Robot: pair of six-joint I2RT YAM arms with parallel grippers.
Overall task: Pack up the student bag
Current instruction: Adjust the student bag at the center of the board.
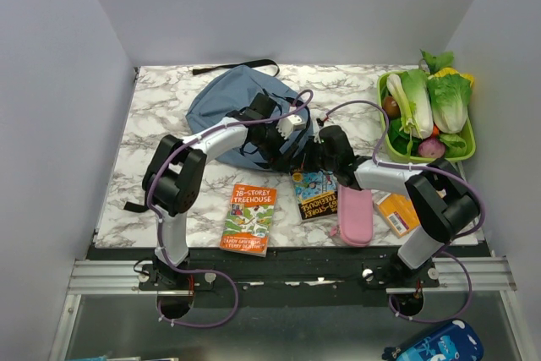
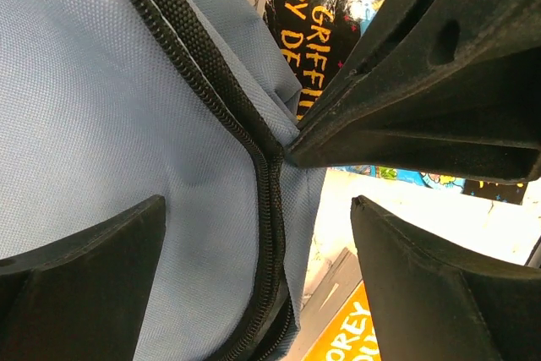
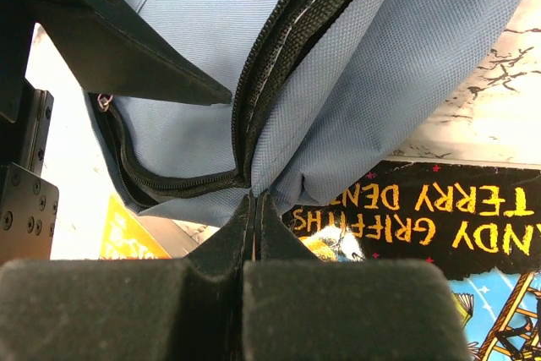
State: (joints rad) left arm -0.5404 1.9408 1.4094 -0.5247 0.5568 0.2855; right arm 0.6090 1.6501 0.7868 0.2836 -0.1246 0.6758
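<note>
The student bag, dusty blue with a black zipper, lies at the back middle of the marble table. My left gripper is open, its fingers straddling the zipper line just above the fabric, with nothing between them but the bag's surface. My right gripper is shut, pinching the bag's fabric edge right where the zipper bends. In the top view both grippers, left and right, meet at the bag's near right corner. The zipper is partly open.
An orange Treehouse book and a black-and-blue book lie in front of the bag. A pink pencil case and an orange item sit right of them. A green tray of vegetables stands at the back right. A black strap trails behind the bag.
</note>
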